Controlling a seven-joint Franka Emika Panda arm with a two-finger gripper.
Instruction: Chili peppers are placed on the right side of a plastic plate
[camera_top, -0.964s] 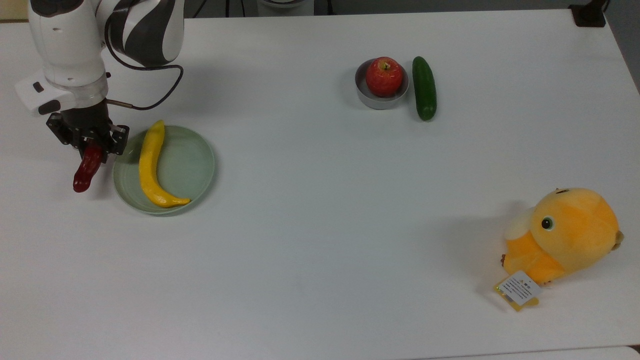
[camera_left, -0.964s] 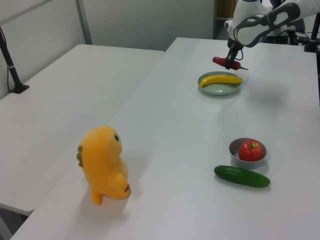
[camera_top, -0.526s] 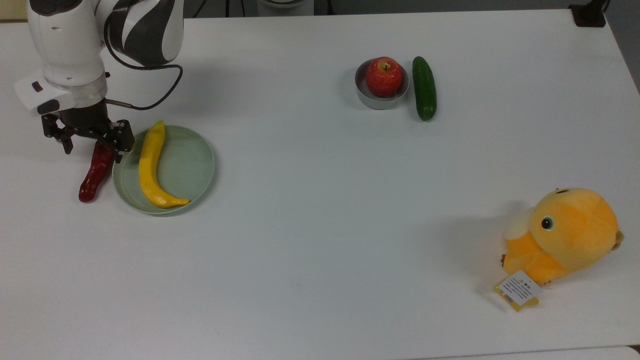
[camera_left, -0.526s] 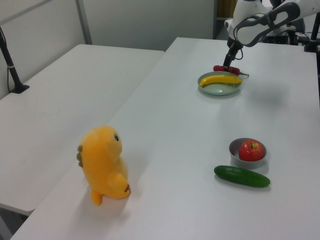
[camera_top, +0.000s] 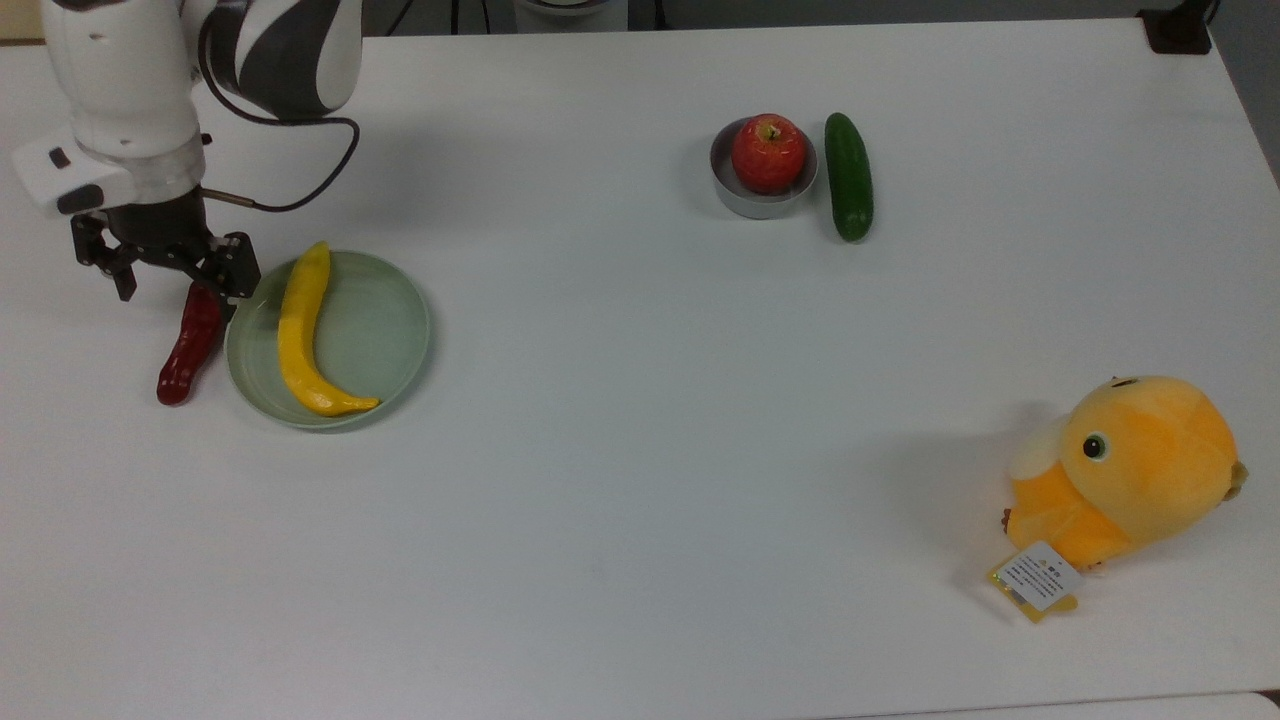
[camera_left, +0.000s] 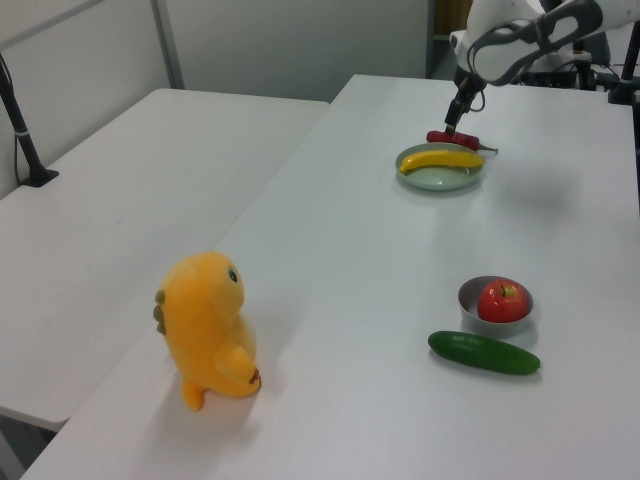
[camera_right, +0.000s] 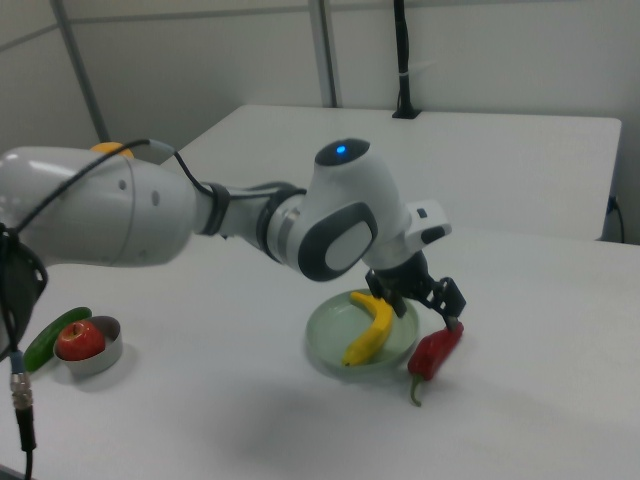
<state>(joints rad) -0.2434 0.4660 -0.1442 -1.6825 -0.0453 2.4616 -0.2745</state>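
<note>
The dark-red chili pepper (camera_top: 185, 348) lies flat on the white table, just off the rim of the pale green plastic plate (camera_top: 378, 330) on the top view's left. In the right view the chili (camera_right: 435, 350) lies at the right of the plate (camera_right: 328, 338), its green stem pointing toward the camera. A yellow banana (camera_top: 295, 340) rests in the plate. My gripper (camera_top: 178, 283) hangs open just above the chili's upper end, its fingers spread on either side without touching it. In the left view the gripper (camera_left: 455, 122) is above the chili (camera_left: 452, 139), behind the plate (camera_left: 440, 179).
A small grey bowl (camera_top: 738, 198) holding a red apple (camera_top: 768, 152) stands at the back middle, with a dark green cucumber (camera_top: 848, 176) beside it. An orange plush toy (camera_top: 1125, 470) lies near the front right. A second white table (camera_left: 120, 200) stands alongside.
The gripper opened and let go of the chili, which settled flat on the table beside the plate. The gripper then rose slightly.
</note>
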